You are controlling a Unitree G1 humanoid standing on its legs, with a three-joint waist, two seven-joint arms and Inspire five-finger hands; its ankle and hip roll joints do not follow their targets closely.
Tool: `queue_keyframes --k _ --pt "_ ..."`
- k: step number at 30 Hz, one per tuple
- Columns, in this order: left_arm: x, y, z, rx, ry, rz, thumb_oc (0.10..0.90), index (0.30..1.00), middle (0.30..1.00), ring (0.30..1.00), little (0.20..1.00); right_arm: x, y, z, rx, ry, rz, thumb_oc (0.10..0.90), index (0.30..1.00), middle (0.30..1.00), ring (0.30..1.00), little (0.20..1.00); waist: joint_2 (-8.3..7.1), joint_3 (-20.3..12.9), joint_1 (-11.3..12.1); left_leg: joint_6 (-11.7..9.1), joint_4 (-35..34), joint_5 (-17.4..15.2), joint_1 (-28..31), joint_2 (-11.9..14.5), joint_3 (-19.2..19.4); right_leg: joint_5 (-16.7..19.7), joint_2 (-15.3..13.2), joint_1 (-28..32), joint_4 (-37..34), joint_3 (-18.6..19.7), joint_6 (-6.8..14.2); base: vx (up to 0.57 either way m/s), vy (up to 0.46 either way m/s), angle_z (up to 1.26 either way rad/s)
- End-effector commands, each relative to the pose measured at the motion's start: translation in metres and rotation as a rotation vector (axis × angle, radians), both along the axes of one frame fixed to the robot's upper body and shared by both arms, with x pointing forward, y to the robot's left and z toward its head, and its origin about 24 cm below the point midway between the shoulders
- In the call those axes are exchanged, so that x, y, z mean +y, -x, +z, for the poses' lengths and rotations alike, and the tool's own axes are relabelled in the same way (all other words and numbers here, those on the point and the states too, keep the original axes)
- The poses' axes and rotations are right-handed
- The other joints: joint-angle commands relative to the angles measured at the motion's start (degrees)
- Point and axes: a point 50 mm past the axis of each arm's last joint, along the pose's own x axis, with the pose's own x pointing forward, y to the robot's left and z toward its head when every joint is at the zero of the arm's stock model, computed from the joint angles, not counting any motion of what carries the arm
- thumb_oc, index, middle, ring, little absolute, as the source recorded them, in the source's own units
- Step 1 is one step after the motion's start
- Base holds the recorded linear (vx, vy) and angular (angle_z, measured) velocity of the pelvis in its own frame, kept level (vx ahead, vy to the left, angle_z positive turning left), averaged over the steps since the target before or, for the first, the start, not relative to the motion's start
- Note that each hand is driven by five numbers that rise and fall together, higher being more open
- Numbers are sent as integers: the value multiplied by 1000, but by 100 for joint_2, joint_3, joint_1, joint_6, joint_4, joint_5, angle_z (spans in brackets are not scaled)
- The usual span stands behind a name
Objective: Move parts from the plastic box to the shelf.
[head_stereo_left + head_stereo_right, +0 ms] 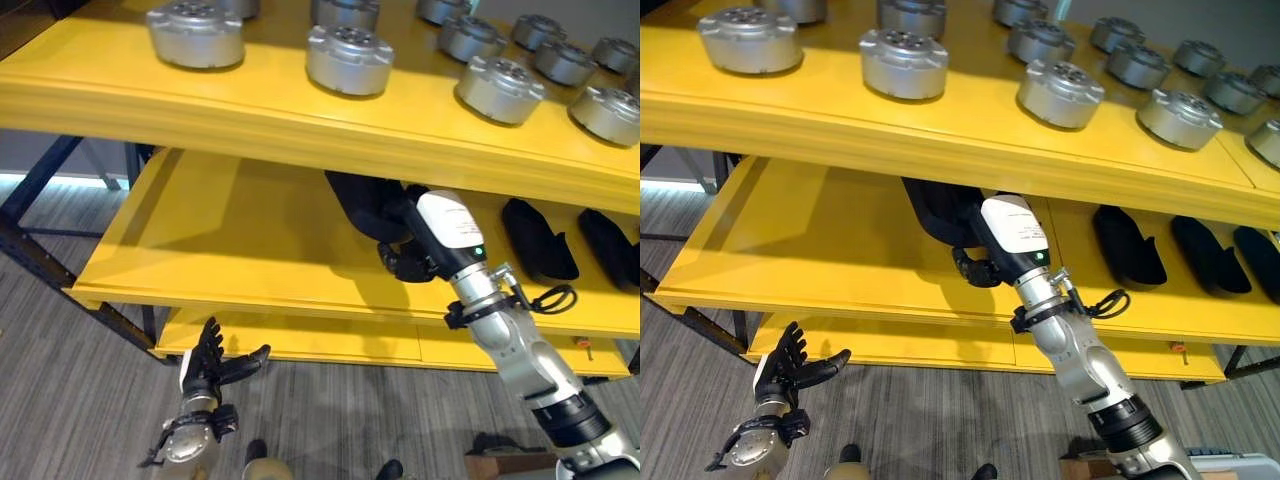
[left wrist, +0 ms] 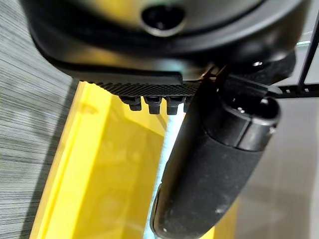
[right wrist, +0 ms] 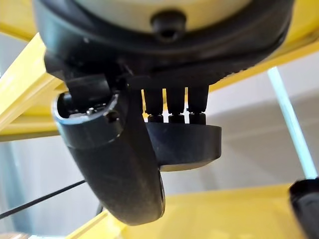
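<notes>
Right hand (image 1: 405, 262): is being curled around a black part (image 3: 184, 144) at frame centre, above the middle shelf (image 1: 220, 240).
Left hand (image 1: 212, 362): is being held loose, fingers spread, lower left.
Hidden: the part's far end is being covered by the upper shelf (image 1: 250, 115).

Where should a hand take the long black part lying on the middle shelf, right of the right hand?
Grip the long black part at its near end, thumb and fingers across its narrow width. Come from the open front of the middle shelf, low: the top shelf likely blocks a reach from above, and the part lies front to back.

Right robot hand (image 1: 405, 262) grips a black part (image 1: 362, 205) above the yellow shelf (image 1: 230, 240).
</notes>
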Motion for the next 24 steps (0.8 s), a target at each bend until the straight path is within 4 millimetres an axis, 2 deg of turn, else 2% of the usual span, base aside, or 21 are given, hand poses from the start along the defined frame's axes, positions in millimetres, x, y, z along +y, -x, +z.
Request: queue_keyframes --k 1,3,4,7,8,13,16,17,22,23,24 --pt "5 -18 42 -209 -102 -50 900 1000 1000 1000 1000 17 -9 73 -284 -85 84 400 300 300 300 300 9 74 201 413 249 -110 -329 -140 63 258 -511 146 256 75 603 -98 -2 25" --pt "5 -21 47 -226 -113 -61 900 1000 1000 1000 1000 25 -15 77 -279 -101 97 400 300 300 300 300 -4 362 329 427 452 -159 -522 -131 23 267 -546 80 335 0 579 -89 -5 26" --pt "5 -22 47 -228 -113 -59 900 1000 1000 1000 1000 26 -16 78 -282 -102 98 400 300 300 300 300 9 387 331 415 501 -205 -523 -107 19 234 -534 83 370 12 579 -84 6 7" --pt "2 -29 54 -258 -115 -75 900 1000 1000 1000 1000 36 -24 88 -299 -93 102 400 300 300 300 300 61 741 441 427 678 -223 -716 -104 -2 310 -576 -40 425 -24 558 -80 11 5" --pt "2 -29 54 -260 -114 -74 900 1000 1000 1000 1000 36 -24 89 -301 -93 103 400 300 300 300 300 63 752 440 427 691 -229 -720 -103 -1 310 -577 -42 429 -21 558 -38 7 3" --pt "-2 -38 62 -293 -123 -102 900 1000 1000 1000 1000 45 -37 102 -317 -92 83 400 300 300 300 300 217 1153 516 446 905 -229 -1023 -124 -34 380 -674 -242 522 -52 532 -66 26 6" --pt "-3 -40 63 -303 -121 -101 900 1000 1000 1000 1000 47 -45 106 -292 -156 82 400 300 300 300 300 283 1249 521 453 966 -214 -1125 -140 -28 403 -717 -317 546 -39 524 -30 23 -1" --pt "-5 -42 64 -307 -119 -116 900 1000 1000 1000 1000 46 -56 109 -261 -174 55 400 300 300 300 300 345 1332 546 459 982 -196 -1185 -159 -18 415 -754 -369 548 -33 516 -55 48 1" --pt "-5 -46 68 -329 -107 -108 900 1000 1000 1000 1000 41 -62 129 -297 -237 29 400 300 300 300 300 442 1480 548 479 1015 -176 -1273 -197 9 464 -825 -473 562 -44 508 -31 26 3" --pt "-7 -48 69 -333 -103 -108 900 1000 1000 1000 1000 40 -63 139 -324 -269 21 400 300 300 300 300 492 1543 521 498 1010 -177 -1303 -231 48 507 -873 -536 556 -26 517 -15 32 3" --pt "-7 -48 69 -334 -103 -108 900 1000 1000 1000 1000 40 -63 139 -324 -269 21 400 300 300 300 300 491 1543 522 499 1010 -177 -1304 -231 49 507 -873 -537 557 -25 517 -19 34 2"
